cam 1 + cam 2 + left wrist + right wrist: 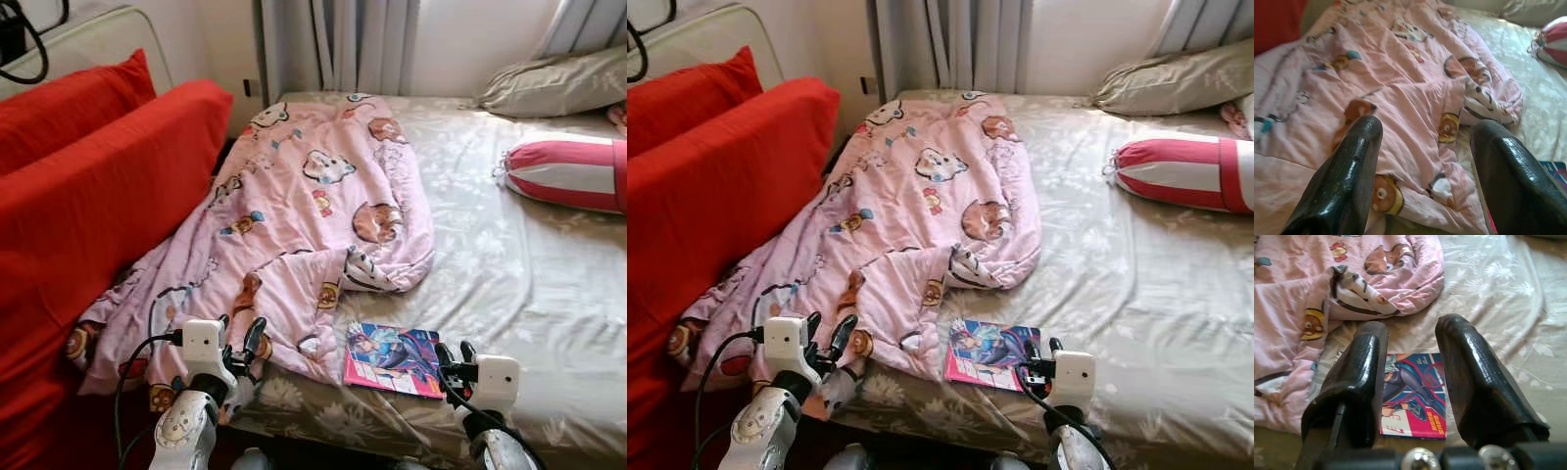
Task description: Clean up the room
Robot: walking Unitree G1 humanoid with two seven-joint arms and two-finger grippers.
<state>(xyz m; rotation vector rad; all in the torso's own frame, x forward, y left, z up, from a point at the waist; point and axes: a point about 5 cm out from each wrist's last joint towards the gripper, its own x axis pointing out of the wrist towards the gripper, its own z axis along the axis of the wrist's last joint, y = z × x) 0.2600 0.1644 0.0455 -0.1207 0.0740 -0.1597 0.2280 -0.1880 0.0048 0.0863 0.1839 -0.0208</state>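
Two silver arms reach up from the near edge of the head views, one on each side. On the left, the left gripper (243,345) is held up over the near edge of the pink blanket (313,211). Its two black fingers (1344,178) are spread wide, with only blanket showing between them, and they hold nothing. A black cable loops down beside that arm.

On the right, the right gripper (455,354) is just by the near right corner of a comic book (394,358). Its fingers (1359,377) are open too, with a smaller gap, and the book shows between them in the right wrist view. They hold nothing.

The book lies flat on the bed (529,284), close to the near edge, with its bright cover facing up. Its left edge is just beside the blanket, maybe touching it.

The blanket has little bears and cats on it. It lies rumpled on the left half of the bed, from the far end to the near edge, and one corner is folded back.

At the far right are a red and white striped bolster (568,171) and a grey pillow (558,83). Big red cushions (88,186) stand along the left side of the bed, touching the blanket.
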